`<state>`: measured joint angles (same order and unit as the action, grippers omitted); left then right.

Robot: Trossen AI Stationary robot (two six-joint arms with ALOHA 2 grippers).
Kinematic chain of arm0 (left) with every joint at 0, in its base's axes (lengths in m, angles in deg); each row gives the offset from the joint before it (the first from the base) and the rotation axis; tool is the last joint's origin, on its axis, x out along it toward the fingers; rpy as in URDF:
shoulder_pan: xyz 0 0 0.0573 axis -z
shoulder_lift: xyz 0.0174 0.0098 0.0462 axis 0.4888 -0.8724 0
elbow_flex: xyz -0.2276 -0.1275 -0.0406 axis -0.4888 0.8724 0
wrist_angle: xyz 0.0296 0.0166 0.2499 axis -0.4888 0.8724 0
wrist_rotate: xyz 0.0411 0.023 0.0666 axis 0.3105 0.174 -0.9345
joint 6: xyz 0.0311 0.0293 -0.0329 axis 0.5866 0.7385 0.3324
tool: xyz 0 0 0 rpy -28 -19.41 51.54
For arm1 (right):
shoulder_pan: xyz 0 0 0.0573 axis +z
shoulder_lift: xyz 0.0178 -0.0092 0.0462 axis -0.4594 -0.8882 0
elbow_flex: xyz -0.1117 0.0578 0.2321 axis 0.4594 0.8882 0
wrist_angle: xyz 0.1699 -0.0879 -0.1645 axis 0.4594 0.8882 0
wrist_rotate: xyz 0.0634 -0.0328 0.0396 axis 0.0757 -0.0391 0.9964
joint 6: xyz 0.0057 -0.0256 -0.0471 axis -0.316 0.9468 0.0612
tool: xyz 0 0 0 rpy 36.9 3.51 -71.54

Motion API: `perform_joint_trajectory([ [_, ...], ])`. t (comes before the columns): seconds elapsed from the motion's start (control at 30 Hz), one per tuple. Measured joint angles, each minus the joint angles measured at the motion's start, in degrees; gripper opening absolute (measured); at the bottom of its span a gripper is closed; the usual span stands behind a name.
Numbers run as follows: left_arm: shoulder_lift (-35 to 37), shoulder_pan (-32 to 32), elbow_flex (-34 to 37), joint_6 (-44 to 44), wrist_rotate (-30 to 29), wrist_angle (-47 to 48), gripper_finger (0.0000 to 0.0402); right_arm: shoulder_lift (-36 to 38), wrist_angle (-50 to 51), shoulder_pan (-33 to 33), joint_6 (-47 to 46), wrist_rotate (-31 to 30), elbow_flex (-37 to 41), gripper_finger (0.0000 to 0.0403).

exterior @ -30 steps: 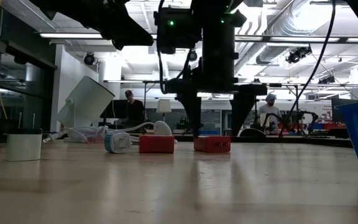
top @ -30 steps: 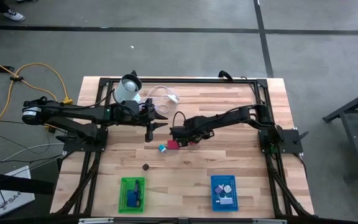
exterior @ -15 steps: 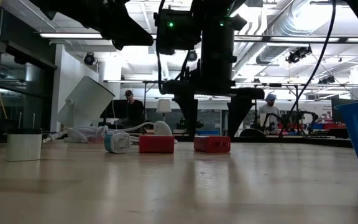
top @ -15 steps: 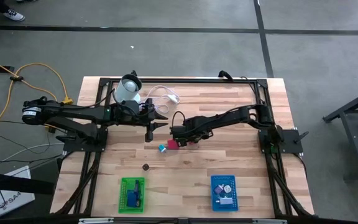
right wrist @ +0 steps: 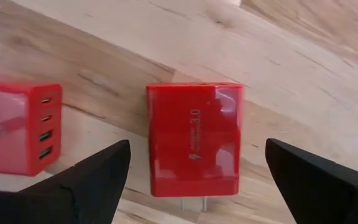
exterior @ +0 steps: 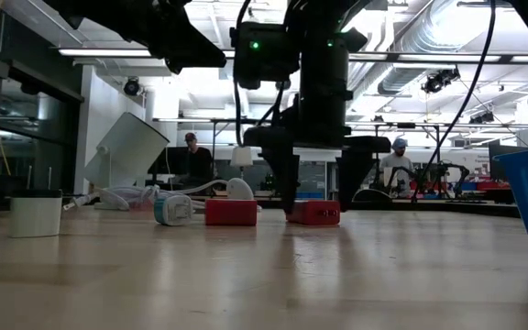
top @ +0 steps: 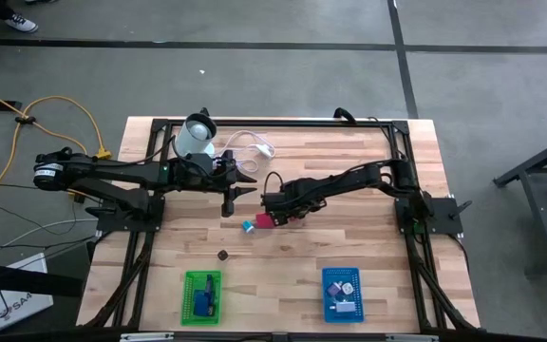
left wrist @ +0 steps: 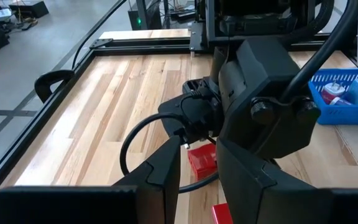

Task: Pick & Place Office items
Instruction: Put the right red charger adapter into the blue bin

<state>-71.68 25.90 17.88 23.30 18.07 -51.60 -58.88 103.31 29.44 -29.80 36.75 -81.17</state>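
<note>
While my right gripper (exterior: 314,194) hangs over the middle of the desk (top: 349,237), its arm reaches in low from the right side and its jaws stand wide open, one on each side of a red charger block (right wrist: 194,138) lying flat on the wood, not touching it. I see a second red block (right wrist: 18,127) just beside the first, and a small blue-and-white piece (exterior: 173,209) next to that. My left gripper (top: 230,200) waits near the desk's centre, pointing mostly sideways, jaws nearly closed on nothing. Nearer the front edge, a green bin (top: 190,298) and a blue bin (top: 329,294) hold other small items
</note>
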Motion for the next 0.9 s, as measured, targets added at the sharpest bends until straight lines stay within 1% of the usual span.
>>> perform_joint_trajectory([
  [0.3, 0.0, 0.0, 0.0, 0.0, 0.0, 0.0, 0.0098, 0.0, -0.2, 0.0, 2.6, 0.0, 0.0, 0.0356],
  [0.7, 0.0, 0.0, 0.0, 0.0, 0.0, 0.0, 0.0098, 0.0, -0.2, 0.0, 2.5, -0.2, 0.0, 0.0299],
  [0.9, 0.0, 0.0, 0.0, 0.0, 0.0, 0.0, 0.0098, 0.0, -0.2, 0.0, 2.4, -0.2, 0.0, 0.028],
])
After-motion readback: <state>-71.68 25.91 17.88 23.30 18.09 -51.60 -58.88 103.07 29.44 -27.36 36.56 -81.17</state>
